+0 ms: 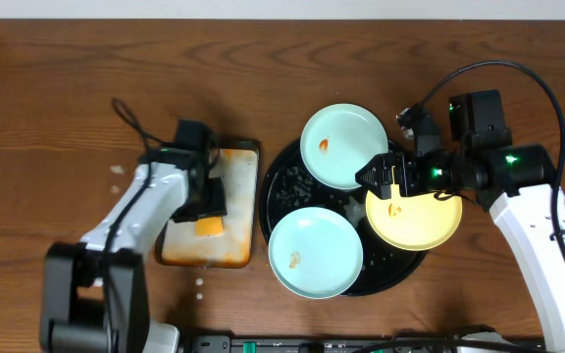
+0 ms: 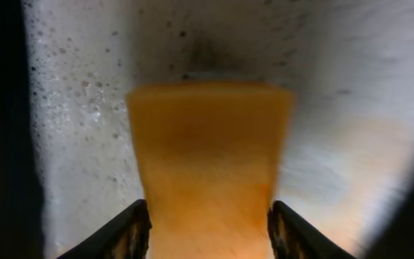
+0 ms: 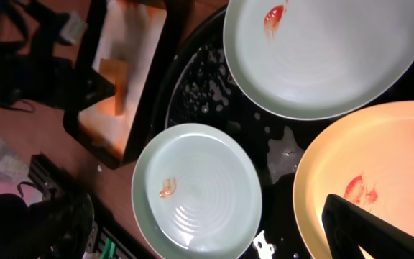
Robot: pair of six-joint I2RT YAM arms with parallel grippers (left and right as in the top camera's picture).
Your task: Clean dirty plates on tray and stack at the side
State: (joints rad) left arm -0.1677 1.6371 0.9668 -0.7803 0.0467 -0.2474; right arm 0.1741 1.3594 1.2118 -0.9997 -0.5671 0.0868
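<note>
- The step in hand looks like loading the sponge. No plate seems scrubbed yet, as all three carry orange specks.
- The left hand (image 2: 210, 232) is closing on the orange sponge (image 2: 207, 144), over the foamy pan (image 1: 238, 181) just left of the tray (image 1: 284, 186).
- The far mint plate (image 1: 346, 137) overhangs the tray's far rim, the near mint plate (image 1: 317, 253) sits at its near-left, and the yellow plate (image 1: 425, 224) lies on its right side.
- The right hand (image 1: 383, 176) hovers over the yellow plate. It stands wide open, and I see nothing held in it.
- The next move likely calls for carrying the sponge across to the tray while the right hand steadies a plate.
</note>
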